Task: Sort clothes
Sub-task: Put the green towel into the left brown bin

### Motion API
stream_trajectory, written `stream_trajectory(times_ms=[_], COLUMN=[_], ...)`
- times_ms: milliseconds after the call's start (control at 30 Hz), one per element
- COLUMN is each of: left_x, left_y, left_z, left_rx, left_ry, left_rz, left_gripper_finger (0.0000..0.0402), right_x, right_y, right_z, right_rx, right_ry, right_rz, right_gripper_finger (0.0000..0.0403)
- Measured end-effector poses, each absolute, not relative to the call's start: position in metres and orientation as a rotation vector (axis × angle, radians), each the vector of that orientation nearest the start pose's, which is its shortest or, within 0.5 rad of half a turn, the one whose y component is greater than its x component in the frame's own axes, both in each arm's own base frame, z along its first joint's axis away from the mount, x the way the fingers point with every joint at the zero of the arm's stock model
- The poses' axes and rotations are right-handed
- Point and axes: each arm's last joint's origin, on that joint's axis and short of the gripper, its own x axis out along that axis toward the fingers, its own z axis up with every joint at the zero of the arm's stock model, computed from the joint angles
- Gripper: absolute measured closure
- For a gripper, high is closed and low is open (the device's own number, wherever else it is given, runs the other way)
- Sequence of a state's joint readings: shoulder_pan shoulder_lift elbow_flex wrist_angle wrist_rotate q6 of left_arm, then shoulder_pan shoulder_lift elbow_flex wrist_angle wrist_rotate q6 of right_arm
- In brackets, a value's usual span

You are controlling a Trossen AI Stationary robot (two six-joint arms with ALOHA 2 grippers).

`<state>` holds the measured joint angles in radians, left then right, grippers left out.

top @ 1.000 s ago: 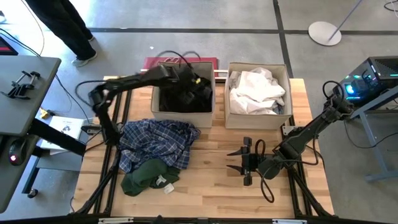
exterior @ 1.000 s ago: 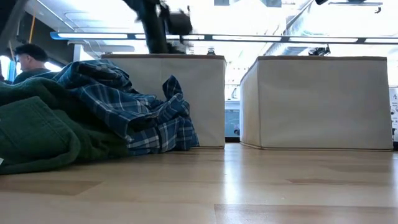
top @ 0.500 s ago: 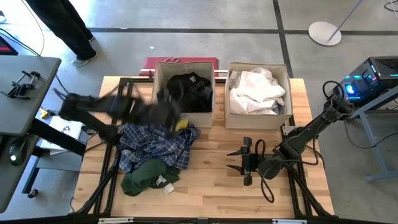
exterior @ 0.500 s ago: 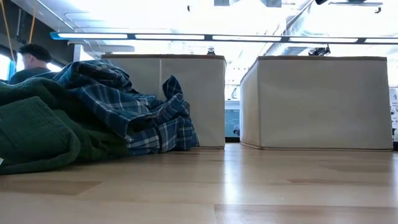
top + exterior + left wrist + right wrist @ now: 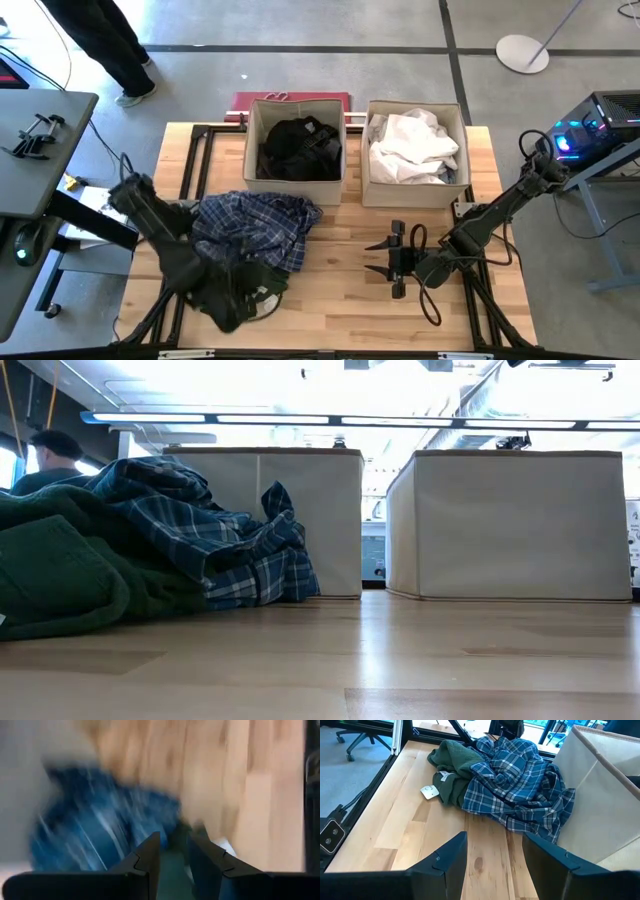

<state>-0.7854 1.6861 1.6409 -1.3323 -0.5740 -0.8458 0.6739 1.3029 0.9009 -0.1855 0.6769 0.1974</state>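
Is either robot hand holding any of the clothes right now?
No. The left end effector is slightly open above the green garment with nothing between its fingers. The right end effector is open too, over bare table.

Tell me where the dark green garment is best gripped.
Probably the raised rumple at the dark green garment, taken from above: it lies crumpled on the table, offering folds to pinch, and its far edge sits under the blue plaid shirt.

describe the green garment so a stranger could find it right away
Start at the left beige box and come toward the table's near edge, past the blue plaid shirt. The dark green piece lies bunched against it, plain, with a white tag.
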Motion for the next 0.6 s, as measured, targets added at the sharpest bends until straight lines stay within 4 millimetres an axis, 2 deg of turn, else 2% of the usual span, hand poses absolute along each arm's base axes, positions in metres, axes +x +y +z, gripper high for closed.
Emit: stream_trajectory(times_ms=[167,300,467,600], left_x=[0.218,0.213,0.196,0.180], left_y=[-0.225,-0.230,-0.213,-0.193], left_z=[0.295,0.279,0.262,0.242], left_rx=[-0.081,-0.167,-0.248,-0.388], left_ry=[1.167,1.178,1.179,1.117], left_rz=[0.578,0.641,0.769,0.827], left_gripper_finger=[0.0307,0.0283,0.0231,0.0184], right_x=[0.226,0.227,0.227,0.227], right_y=[0.157,0.158,0.158,0.158], right_z=[0.268,0.270,0.270,0.270], right_rx=[-0.190,-0.202,-0.213,-0.219], right_ry=[0.447,0.431,0.431,0.431], right_rz=[-0.042,-0.035,-0.032,-0.031], right_gripper_finger=[0.0224,0.0224,0.0224,0.0224])
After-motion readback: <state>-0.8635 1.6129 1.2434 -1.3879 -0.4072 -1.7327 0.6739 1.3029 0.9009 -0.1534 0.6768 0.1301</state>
